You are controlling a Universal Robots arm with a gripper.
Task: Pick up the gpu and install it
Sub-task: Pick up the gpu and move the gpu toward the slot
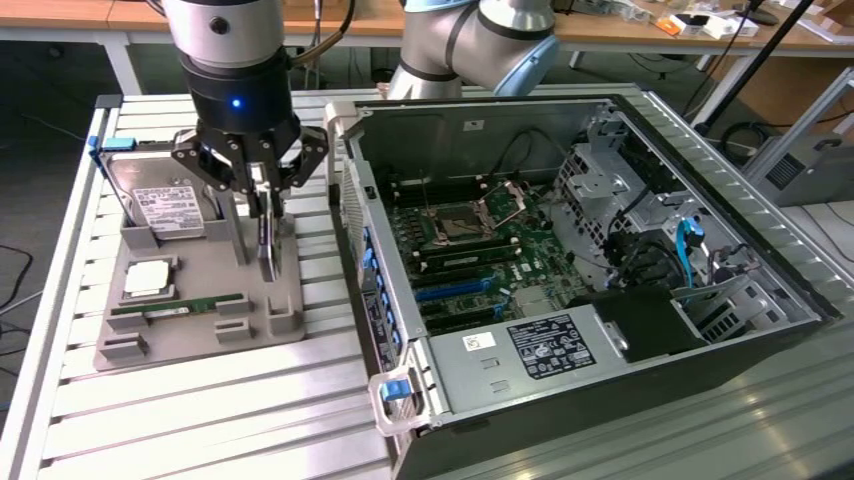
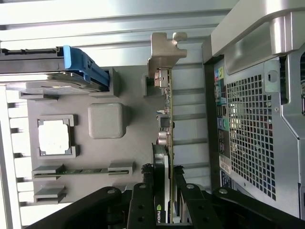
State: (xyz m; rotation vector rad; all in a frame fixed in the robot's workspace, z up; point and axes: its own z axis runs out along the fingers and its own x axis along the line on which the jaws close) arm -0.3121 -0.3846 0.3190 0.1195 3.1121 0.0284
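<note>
A small green Nvidia eye mark (image 2: pixel 158 208) sits on the gpu (image 2: pixel 167 129), right at the tool (image 2: pixel 164 177). The white label (image 1: pixel 171 212) on the hard drive (image 1: pixel 138 176) beside the tool, and the sticker (image 1: pixel 541 347) on the power supply (image 1: pixel 497 378) farther off, carry print too fine to read.

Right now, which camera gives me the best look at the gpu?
The wrist view. It shows the gpu edge-on along its length, from the silvery bracket to where the gripper clamps it. In the exterior view the gpu is a thin upright sliver under the gripper, over the gray fixture.
</note>
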